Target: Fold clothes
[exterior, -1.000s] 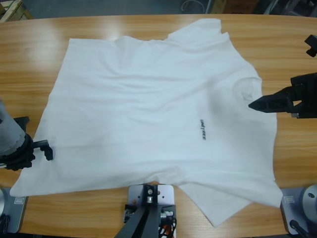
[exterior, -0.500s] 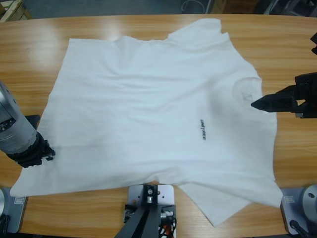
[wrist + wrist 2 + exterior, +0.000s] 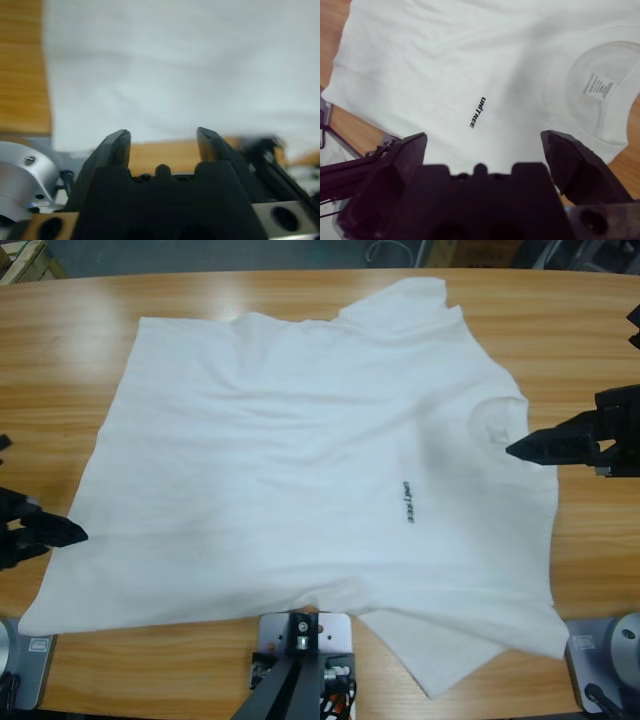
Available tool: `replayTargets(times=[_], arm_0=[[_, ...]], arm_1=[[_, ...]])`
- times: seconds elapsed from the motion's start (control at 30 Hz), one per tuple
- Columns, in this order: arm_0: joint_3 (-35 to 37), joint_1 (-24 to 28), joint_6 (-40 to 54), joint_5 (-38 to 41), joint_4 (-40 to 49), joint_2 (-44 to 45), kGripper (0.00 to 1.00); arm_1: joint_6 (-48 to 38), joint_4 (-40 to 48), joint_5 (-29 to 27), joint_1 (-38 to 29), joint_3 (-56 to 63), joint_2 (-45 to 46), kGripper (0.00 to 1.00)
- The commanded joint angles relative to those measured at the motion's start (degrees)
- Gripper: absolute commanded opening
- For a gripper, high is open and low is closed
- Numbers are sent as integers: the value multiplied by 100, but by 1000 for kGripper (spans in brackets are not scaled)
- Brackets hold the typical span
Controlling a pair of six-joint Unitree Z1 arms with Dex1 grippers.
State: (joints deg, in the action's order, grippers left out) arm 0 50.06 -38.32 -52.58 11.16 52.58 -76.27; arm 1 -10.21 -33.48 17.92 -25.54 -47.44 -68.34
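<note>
1. A long wooden table (image 3: 300,290) with light, streaky grain runs across the whole high view.
2. Beyond the table's far edge lies a dark grey-blue floor (image 3: 200,255).
3. A pale wooden piece (image 3: 20,258), crate-like, sits past the table's far left corner.
4. Dark objects (image 3: 590,252) stand past the far right corner; what they are cannot be told.

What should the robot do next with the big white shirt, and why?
Probably close the left pincer on the shirt's bottom edge. The shirt lies spread flat on the table, not folded yet. Both pincers are open and hold nothing: the left sits at the hem, the right pincer by the collar. A fold likely starts with a grip.
</note>
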Motion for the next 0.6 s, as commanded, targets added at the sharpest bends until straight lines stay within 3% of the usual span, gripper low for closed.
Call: replayTargets(times=[0.03,0.2,0.37,0.43,0.6], arm_0=[[-243,780,364,1513,-67,469,669],[-717,1239,531,2696,-686,-18,674],[-928,1304,1159,3243,-674,-1023,671],[-970,1084,1247,2932,-656,-1285,669],[-1181,142,976,1193,-639,-1224,669]], arm_1=[[10,61,68,-56,209,137,927],[10,56,75,-56,209,137,927],[10,61,71,-56,209,137,927],[10,61,71,-56,209,145,927],[10,61,63,-55,209,137,927]])
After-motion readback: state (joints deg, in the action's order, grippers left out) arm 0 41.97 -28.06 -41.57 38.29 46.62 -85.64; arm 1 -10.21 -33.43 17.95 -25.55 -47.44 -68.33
